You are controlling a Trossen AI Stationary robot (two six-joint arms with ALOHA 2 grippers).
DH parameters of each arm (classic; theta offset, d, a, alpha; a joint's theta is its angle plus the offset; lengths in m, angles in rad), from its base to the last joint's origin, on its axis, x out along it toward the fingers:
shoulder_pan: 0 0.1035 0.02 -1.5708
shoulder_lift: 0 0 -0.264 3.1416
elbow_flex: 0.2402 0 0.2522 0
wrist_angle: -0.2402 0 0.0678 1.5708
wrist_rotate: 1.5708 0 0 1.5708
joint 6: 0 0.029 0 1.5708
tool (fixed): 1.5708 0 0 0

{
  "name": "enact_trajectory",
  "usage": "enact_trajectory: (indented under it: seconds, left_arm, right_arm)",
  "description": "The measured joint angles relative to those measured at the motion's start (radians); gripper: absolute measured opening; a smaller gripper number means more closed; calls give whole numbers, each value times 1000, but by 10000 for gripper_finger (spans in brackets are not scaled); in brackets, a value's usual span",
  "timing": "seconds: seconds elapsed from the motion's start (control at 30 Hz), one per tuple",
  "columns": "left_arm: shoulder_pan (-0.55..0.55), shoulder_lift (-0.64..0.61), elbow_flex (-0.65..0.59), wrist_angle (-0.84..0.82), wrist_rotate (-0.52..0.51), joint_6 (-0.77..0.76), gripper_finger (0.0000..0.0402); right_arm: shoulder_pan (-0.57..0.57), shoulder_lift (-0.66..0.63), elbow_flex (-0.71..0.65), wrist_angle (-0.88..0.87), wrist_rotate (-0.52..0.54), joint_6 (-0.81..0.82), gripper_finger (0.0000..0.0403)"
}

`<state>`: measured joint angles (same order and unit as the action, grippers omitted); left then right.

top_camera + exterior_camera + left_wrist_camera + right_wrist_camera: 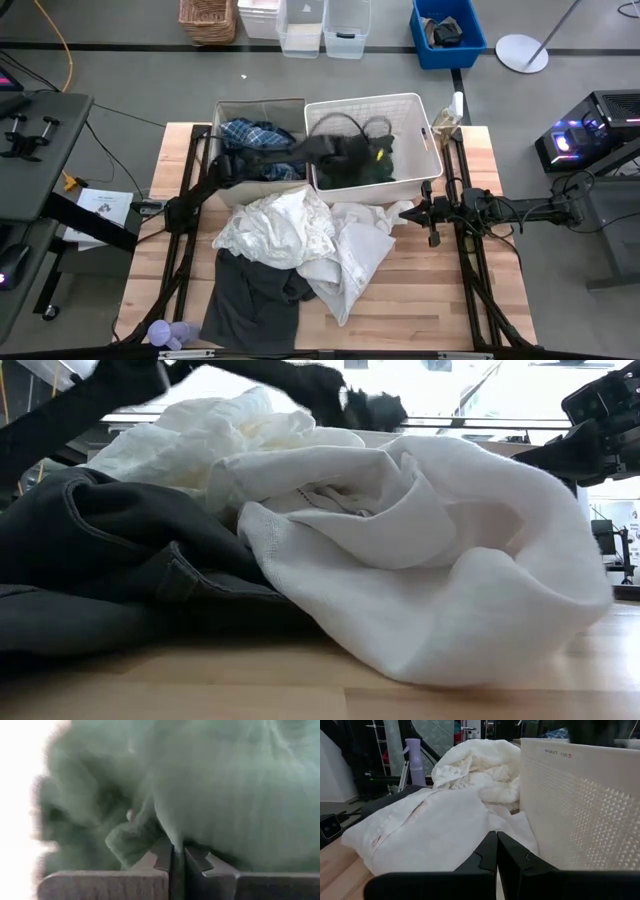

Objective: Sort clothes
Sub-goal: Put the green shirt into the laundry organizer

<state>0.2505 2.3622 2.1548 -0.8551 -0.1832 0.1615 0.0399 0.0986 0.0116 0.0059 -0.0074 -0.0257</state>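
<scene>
My left gripper [348, 150] reaches over the white basket [425, 120] and is shut on the dark green top [375, 165], which fills the left wrist view [225, 785]. The blue-and-white plaid shirt [250, 133] lies in the grey bin [225, 108] to the basket's left. White shirts [300, 235] lie heaped on the table's middle, partly over the dark grey garment [255, 300]. My right gripper [408, 213] is shut and holds nothing. It sits level by the heap's right edge [435, 830], below the basket's near right corner. My left gripper pinches a bunched fold of the dark green top [150, 837] between its two shut fingers [162, 855]. The cloth bulges up right in front of the fingers and hides how much is caught. The gripper is above the basket's inside, and the rest of the top lies in the basket.
A lavender bottle stands at the table's near left corner. A spray bottle [456, 108] stands by the basket's right side. Bare wood shows at the table's near right [440, 300]. More bins and baskets [320, 25] stand on the floor beyond the table.
</scene>
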Motion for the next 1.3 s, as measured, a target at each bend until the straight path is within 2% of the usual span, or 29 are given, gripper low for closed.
enact_trajectory:
  seconds: [0.3, 0.43, 0.53, 0.63, 0.73, 0.83, 0.97, 1.07, 1.13, 1.27, 1.3]
  left_arm:
    - [32, -360, 143, 227, -16, 77, 2]
    - [29, -568, 185, 236, -87, 132, 1]
    - [11, -718, 190, 187, -191, 167, 1]
    - [-8, -832, 190, 68, -332, 178, 1]
    - [-3, -901, 189, -120, -445, 77, 1]
    - [22, -929, 173, -332, -495, -81, 1]
    - [44, -927, 67, -526, -592, -254, 0]
    - [59, -925, -86, -513, -613, -318, 0]
    - [61, -926, -196, -419, -581, -333, 0]
    - [55, -934, -403, -67, -399, -287, 0]
    - [53, -934, -444, -3, -380, -284, 0]
  right_arm:
    - [0, 0, 0, 0, 3, 0, 0]
    - [0, 0, 0, 0, 3, 0, 0]
    - [0, 0, 0, 0, 2, 0, 0]
    - [0, 0, 0, 0, 2, 0, 0]
    - [0, 0, 0, 0, 2, 0, 0]
    - [0, 0, 0, 0, 2, 0, 0]
    - [0, 0, 0, 0, 2, 0, 0]
    - [0, 0, 0, 0, 2, 0, 0]
    - [0, 0, 0, 0, 2, 0, 0]
    - [0, 0, 0, 0, 1, 0, 0]
    - [0, 0, 0, 0, 1, 0, 0]
